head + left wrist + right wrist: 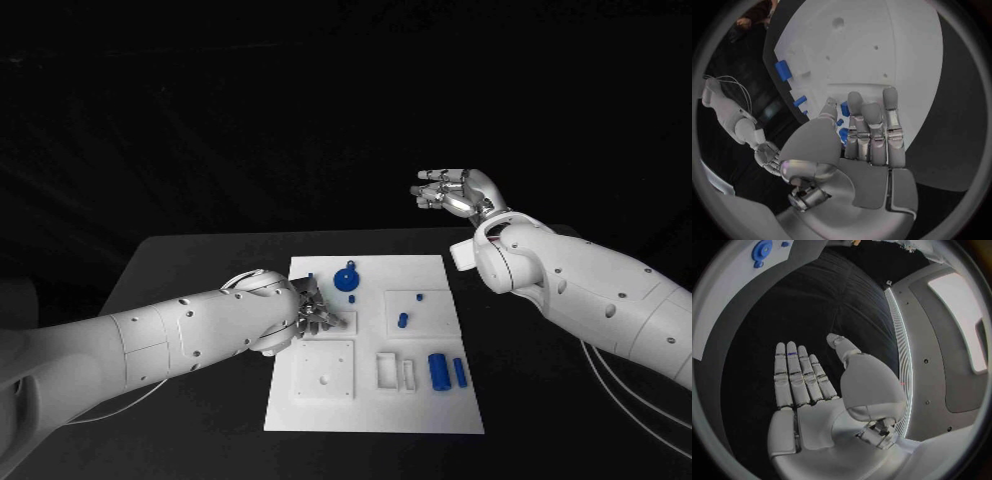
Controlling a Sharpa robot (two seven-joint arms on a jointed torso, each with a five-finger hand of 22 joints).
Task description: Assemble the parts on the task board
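The small blue parts (437, 371) on the task board (433, 420) look light, rigid and slippery; pinch their long sides. The left hand (310, 310) hovers spread over the board, holding nothing. The right hand (459, 192) hangs empty, fingers apart, well beyond the counter (188, 270).

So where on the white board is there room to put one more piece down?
The near strip of the task board, below the square plate and the two upright blue cylinders, looks bare. The far right corner past the round blue part is bare too. It is crowded mid-board, where the left hand sits.

Parts (437, 372) on task board (375, 415)
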